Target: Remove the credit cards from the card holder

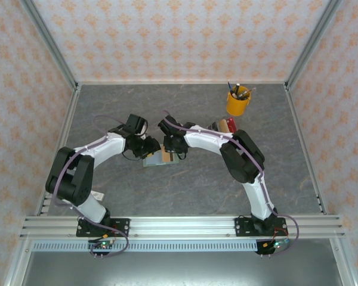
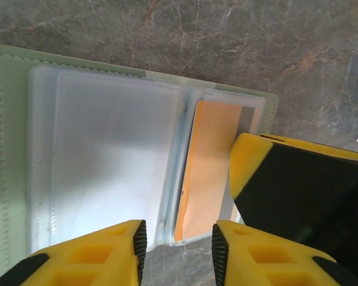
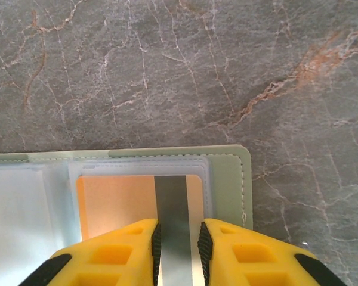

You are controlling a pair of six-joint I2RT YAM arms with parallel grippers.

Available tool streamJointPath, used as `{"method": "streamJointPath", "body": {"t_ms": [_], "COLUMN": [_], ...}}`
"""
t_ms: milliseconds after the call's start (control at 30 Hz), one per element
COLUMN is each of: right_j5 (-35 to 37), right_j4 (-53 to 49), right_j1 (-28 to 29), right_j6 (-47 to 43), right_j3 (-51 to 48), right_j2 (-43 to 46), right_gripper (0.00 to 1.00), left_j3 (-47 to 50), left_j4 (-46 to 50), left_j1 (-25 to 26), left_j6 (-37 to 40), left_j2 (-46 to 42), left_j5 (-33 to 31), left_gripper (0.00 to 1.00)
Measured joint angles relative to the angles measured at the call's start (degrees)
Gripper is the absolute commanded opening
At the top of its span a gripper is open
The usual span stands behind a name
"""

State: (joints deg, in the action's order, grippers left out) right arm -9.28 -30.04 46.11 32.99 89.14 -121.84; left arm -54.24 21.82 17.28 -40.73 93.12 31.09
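Left gripper (image 2: 176, 238) and right gripper (image 3: 178, 238) both have jaws near-shut, can't tell if gripping; right's tips sit over thin orange plastic credit card (image 3: 116, 199) in right clear pocket (image 3: 206, 179) of open pale mint-green bifold card holder (image 3: 230, 179) on grey marbled table (image 3: 227, 71); card likely light, stiff, slick; pin holder, pinch card's short edge.

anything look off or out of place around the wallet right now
Nothing stands out. The card holder lies open and flat on the table, an orange card sits straight in one of its clear pockets, and the yellow pen cup at the back stands upright.
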Motion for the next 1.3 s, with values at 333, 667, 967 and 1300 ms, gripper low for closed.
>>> {"method": "streamJointPath", "body": {"t_ms": [333,667,967,1300], "right_j5": [-1.42,-2.38,-2.95,-3.89], "right_j4": [1.42,2.1,2.16,2.47], "right_j1": [-0.48,-0.79,-1.05,-1.31], "right_j6": [0.0,0.0,0.0,-0.02], "right_j3": [-1.25,-1.84,-1.99,-2.21], "right_j2": [0.55,0.85,0.85,0.96], "right_gripper": [0.27,0.27,0.24,0.24], "left_j3": [0.55,6.67,8.22,8.76], "left_j4": [-7.1,-15.89,-20.85,-24.68], "left_j1": [0.24,-2.6,-3.72,-5.35], "left_j6": [-0.42,-1.09,-1.49,-1.53], "left_j2": [4.85,4.92,5.97,7.8], "left_j5": [3.67,8.17,12.04,16.94], "left_gripper": [0.26,0.24,0.2,0.19]}}
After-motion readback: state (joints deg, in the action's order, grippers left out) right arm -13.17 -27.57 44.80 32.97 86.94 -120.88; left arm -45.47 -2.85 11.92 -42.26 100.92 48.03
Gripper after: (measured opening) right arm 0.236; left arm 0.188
